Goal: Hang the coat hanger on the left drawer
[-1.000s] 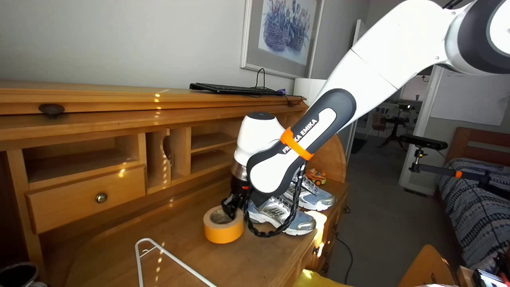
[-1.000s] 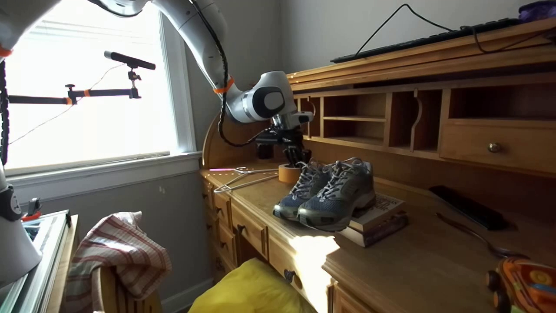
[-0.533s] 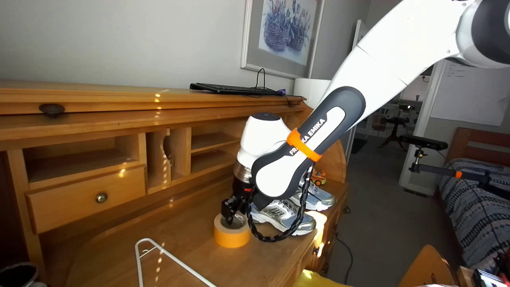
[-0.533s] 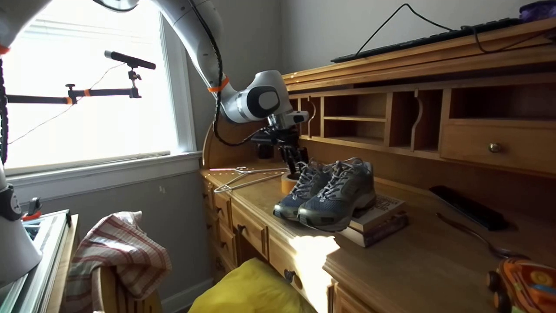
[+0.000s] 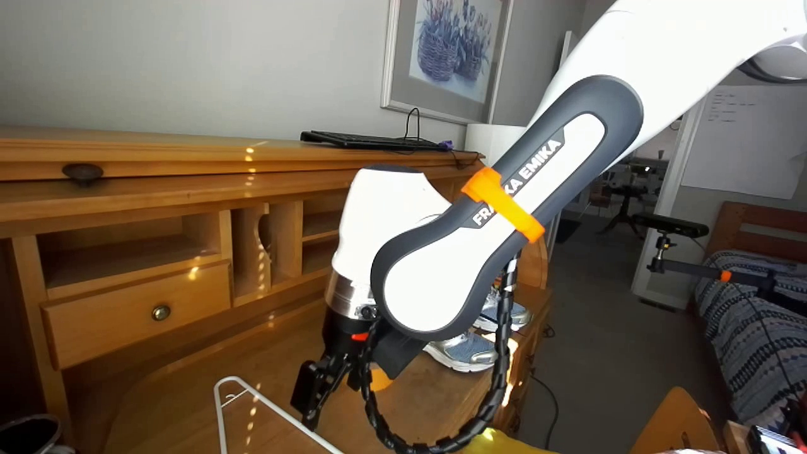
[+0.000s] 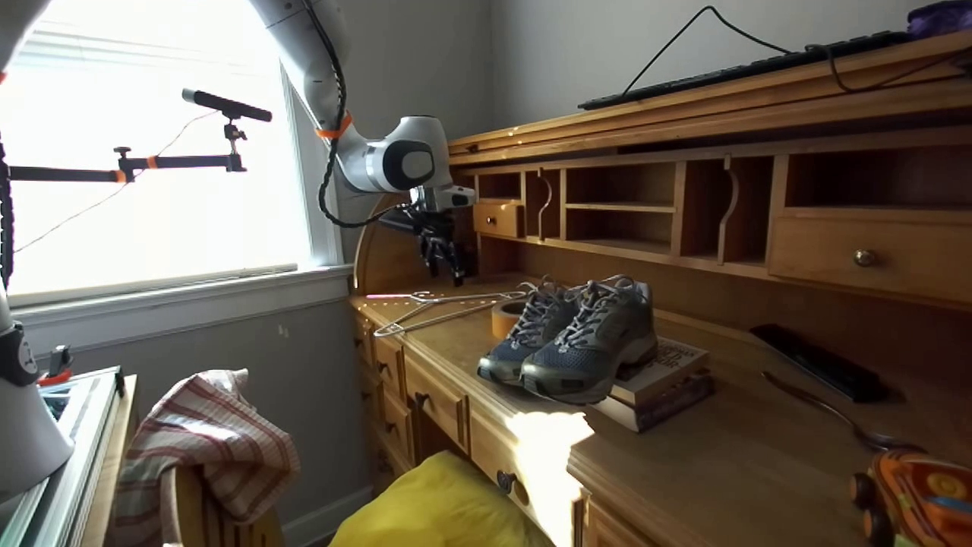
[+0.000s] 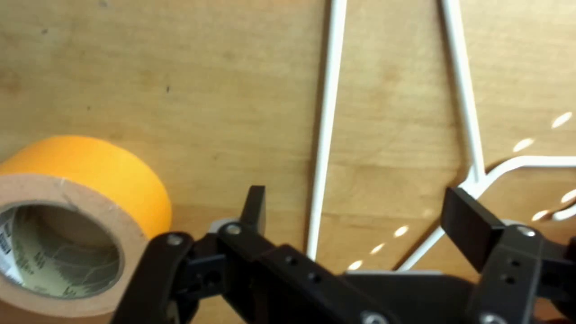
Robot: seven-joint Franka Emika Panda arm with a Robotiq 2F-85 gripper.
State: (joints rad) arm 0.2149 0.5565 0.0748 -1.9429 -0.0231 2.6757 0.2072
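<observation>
Wooden desk (image 6: 721, 463), arm (image 5: 435, 277) slanting down, empty gripper (image 7: 357, 209) spread wide above coat hanger (image 7: 328, 117)

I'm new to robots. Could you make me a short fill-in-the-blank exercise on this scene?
The hanger is coloured ____.
In the wrist view, the hanger appears to the ____ of the tape.
The end effector is not shut but ____.
The number of knobs on the left drawer is ____.
Missing words: white; right; open; one.

Bright window (image 6: 175, 220), grey walls (image 5: 189, 69), wooden desk (image 6: 721, 463), floor (image 5: 592, 353) perhaps carpeted
</observation>
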